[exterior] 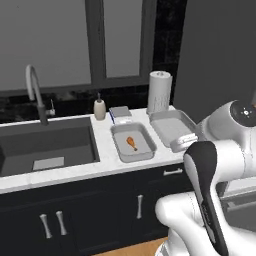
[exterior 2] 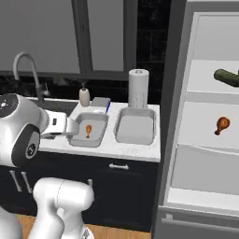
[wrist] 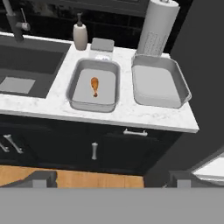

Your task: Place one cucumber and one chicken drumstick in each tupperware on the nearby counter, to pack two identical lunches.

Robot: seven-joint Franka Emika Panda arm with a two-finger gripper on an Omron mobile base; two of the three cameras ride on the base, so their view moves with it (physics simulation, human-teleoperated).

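- Jaws spread wide and holding nothing; my gripper hangs back from the counter, looking down at both containers.
- One chicken drumstick lies in the left tupperware, near the middle of its floor. The right tupperware has nothing in it.
- In the right base view the fridge stands open beside the counter: a second drumstick on a middle shelf, a dark green cucumber on the shelf above. I can't spot the other cucumber.
- Risk one: swinging to the fridge, my elbow could clip the paper towel roll or the fridge wall, though the arm sits well back from both.
- Risk two: the cucumber is round and stubby, so I judge it may roll off the pads if I pinch off-centre.
- Risk three: dropping the second drumstick into the left container would leave the lunches mismatched.
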